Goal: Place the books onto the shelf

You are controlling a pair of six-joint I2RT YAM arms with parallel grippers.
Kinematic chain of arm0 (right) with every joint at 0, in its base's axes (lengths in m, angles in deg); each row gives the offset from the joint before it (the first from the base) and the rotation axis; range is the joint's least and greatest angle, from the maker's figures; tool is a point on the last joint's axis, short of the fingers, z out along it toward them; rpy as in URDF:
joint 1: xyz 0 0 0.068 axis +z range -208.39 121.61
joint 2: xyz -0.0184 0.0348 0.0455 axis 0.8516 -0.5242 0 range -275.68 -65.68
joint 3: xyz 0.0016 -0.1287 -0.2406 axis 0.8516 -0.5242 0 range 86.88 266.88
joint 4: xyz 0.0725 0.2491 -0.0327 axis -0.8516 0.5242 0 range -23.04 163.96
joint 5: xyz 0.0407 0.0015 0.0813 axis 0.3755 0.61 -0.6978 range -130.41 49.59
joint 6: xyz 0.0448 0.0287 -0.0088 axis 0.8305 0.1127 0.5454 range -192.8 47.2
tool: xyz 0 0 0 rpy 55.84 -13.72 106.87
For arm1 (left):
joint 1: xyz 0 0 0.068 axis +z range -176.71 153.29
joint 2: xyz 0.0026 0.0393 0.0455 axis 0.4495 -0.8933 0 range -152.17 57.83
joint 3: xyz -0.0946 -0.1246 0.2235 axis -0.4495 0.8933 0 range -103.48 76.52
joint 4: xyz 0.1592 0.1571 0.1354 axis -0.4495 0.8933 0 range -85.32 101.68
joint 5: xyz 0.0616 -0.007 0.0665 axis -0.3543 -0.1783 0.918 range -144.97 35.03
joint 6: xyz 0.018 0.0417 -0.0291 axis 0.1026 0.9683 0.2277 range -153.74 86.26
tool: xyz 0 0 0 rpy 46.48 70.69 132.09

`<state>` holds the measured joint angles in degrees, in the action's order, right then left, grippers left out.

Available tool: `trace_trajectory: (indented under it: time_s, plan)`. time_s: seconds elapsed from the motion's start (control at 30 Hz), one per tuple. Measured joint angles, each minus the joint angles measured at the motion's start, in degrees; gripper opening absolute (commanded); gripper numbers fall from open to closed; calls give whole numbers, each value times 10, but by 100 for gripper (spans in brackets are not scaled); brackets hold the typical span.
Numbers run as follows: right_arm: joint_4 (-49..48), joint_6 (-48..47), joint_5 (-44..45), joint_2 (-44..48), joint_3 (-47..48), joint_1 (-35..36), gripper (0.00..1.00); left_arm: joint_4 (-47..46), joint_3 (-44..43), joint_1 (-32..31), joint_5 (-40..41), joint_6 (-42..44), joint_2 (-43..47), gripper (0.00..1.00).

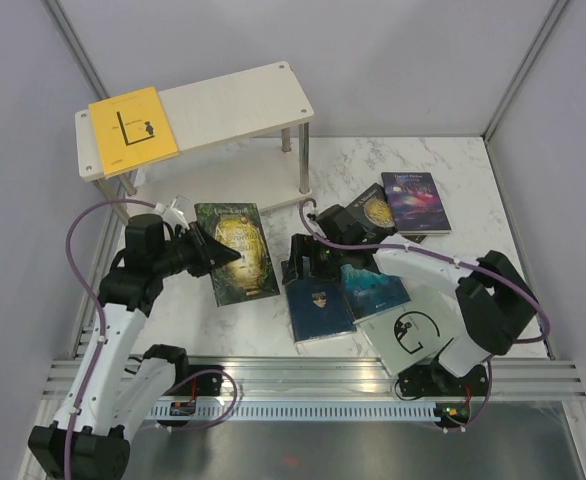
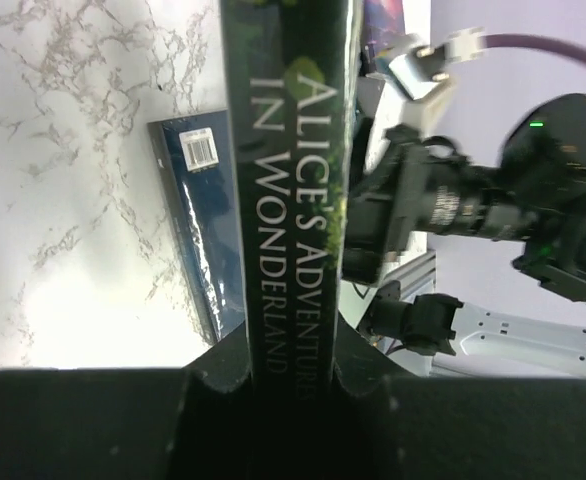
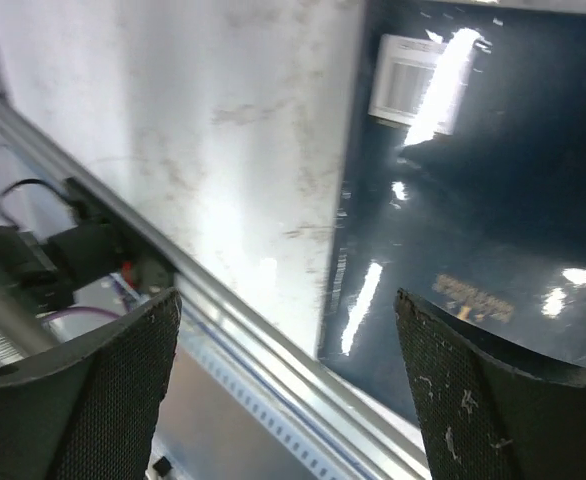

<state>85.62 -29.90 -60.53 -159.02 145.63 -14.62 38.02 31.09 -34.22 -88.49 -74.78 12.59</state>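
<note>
While one yellow book is found laid on the shelf, the green book is clamped by the left gripper. The right gripper is spread open above the navy book. Five lie unshelved on the table.

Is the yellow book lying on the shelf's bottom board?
No, the yellow book lies flat on the top board of the shelf, at its left end.

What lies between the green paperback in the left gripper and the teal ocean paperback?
The thin navy paperback lies flat there, beneath the open right gripper; the top external view shows it.
</note>
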Motion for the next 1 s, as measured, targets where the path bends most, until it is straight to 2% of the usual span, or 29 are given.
trace_trajectory:
  time_s: [0.13,0.37,0.57,0.77,0.97,1.0]
  plan:
    - [-24,24,-13,72,5,0,91,24,-12,0,-7,0,10,2]
    - [-67,52,-19,143,14,0,95,70,-30,0,-6,0,12,2]
    - [-112,74,-31,134,5,5,95,67,-37,0,-20,-4,36,2]
    - [-144,86,-52,98,10,37,94,11,-3,3,-46,-44,84,2]
    - [-182,101,-74,93,13,52,84,-62,62,3,-82,-117,121,2]
    - [-193,107,-80,93,13,52,74,-77,72,3,-90,-131,128,2]
